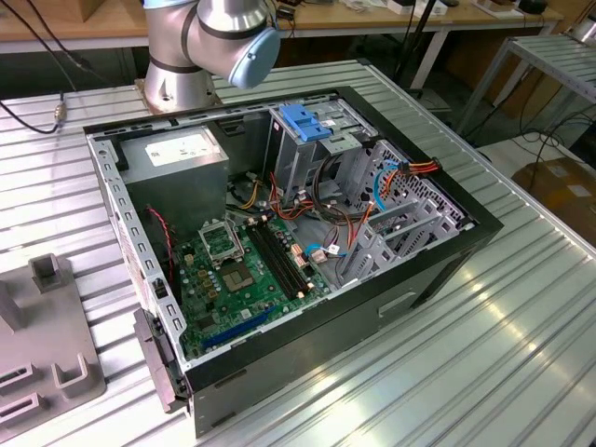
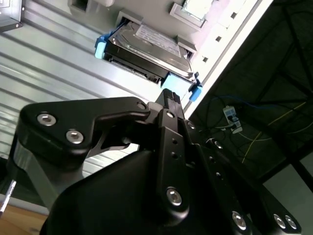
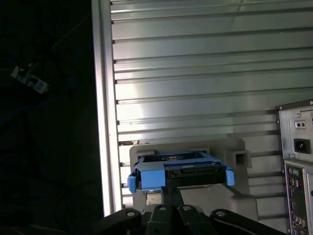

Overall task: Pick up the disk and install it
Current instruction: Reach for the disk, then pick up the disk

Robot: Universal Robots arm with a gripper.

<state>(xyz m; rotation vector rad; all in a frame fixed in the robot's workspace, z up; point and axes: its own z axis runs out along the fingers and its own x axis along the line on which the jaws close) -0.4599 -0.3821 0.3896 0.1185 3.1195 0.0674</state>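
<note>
Gripper: fingers drawn together, tip at blue rail of the disk; actual grip not confirmable. Disk stands upright in grey holder on ribbed table, near table edge. Second wrist view adds disk's broad face w/ white label; first wrist view gives its connector end plus PC case rear, well apart. Exterior view: case open, motherboard exposed, blue bracket at case's 12 o'clock, cable bundle at 2, arm at 11.
</note>
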